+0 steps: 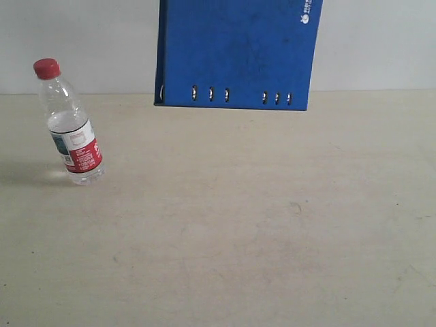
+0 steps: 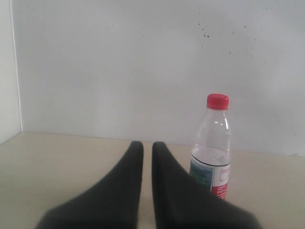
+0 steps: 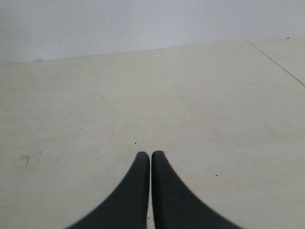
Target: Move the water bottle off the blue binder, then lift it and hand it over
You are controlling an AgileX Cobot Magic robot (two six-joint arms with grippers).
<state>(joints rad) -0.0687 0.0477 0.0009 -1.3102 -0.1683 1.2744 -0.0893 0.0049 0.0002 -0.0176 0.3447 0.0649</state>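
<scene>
The water bottle (image 1: 68, 126), clear with a red cap and a red, white and green label, stands upright on the beige table at the left, apart from the blue binder (image 1: 238, 51). The binder fills the top centre of the exterior view, its slotted edge toward the table. I cannot tell what holds it up. In the left wrist view the bottle (image 2: 212, 148) stands just beyond and to one side of my left gripper (image 2: 147, 145), whose black fingers are nearly together with nothing between them. My right gripper (image 3: 150, 155) is shut and empty over bare table. Neither gripper shows in the exterior view.
The beige table (image 1: 245, 225) spreads across the exterior view, with a pale wall (image 1: 381, 41) behind it. In the left wrist view a wall (image 2: 119, 71) rises close behind the bottle. A seam (image 3: 276, 59) crosses the table in the right wrist view.
</scene>
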